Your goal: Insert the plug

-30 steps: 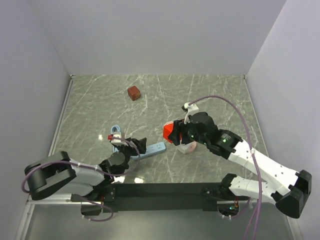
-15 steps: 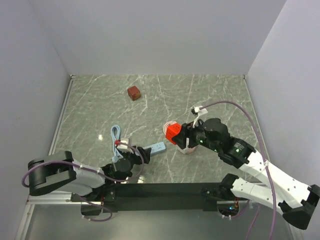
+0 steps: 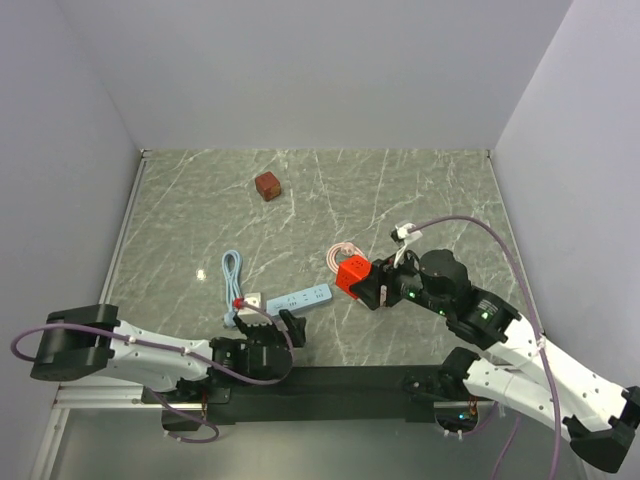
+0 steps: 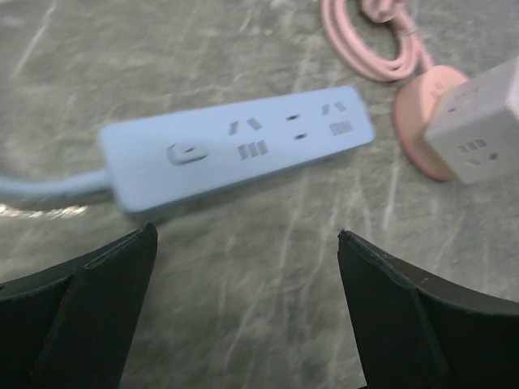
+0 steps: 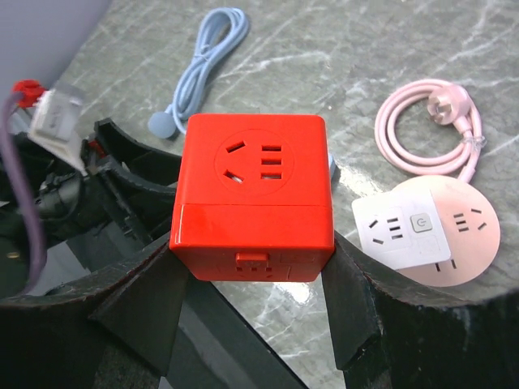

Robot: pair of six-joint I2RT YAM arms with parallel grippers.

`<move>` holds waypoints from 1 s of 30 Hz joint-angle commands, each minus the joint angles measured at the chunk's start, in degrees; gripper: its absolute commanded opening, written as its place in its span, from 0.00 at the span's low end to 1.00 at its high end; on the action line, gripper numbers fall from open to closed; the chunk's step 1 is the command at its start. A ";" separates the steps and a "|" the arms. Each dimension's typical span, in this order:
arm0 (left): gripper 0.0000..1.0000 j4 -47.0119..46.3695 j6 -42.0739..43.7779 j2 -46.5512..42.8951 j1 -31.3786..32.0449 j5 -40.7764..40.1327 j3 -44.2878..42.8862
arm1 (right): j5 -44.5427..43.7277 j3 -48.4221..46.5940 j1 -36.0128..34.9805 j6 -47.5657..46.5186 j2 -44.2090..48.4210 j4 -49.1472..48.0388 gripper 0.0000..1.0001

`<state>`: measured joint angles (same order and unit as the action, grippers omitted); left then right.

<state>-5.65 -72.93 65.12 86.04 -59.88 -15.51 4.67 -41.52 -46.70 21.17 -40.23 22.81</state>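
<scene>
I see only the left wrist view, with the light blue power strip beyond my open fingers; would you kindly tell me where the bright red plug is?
Observer: The small bright red cube-shaped plastic plug is clamped in the right gripper, held in mid-air.
Operator: Where is it relative to the strip?
Observer: In the top view it hangs just past the right end of the light blue plastic power strip, not over its sockets.
Operator: Are its prongs showing?
Observer: No; the right wrist view shows only a socket face and a side with a small tab.
</scene>
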 commanded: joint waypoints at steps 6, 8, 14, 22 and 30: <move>0.99 41.23 -38.83 3.58 3.17 -5.60 -5.57 | 4.20 2.05 0.90 -2.80 6.30 -4.70 0.00; 0.99 47.96 -46.47 6.76 3.08 -6.30 -7.16 | 5.44 2.40 0.82 -2.80 7.44 -5.14 0.00; 0.99 63.91 -66.62 19.24 3.08 -8.23 -12.97 | 7.55 2.76 0.82 -2.97 9.02 -6.28 0.00; 0.99 43.18 -44.46 7.23 0.98 -14.22 -8.32 | 7.90 3.02 0.82 -3.06 9.38 -6.72 0.00; 0.99 3.48 -1.53 -12.29 -10.44 -1.93 5.65 | 7.02 3.02 0.91 -2.98 9.55 -6.72 0.00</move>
<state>16.14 -90.24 57.19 79.68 -66.06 -13.65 11.73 -38.13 -46.24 18.76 -31.57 20.14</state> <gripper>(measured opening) 0.995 0.681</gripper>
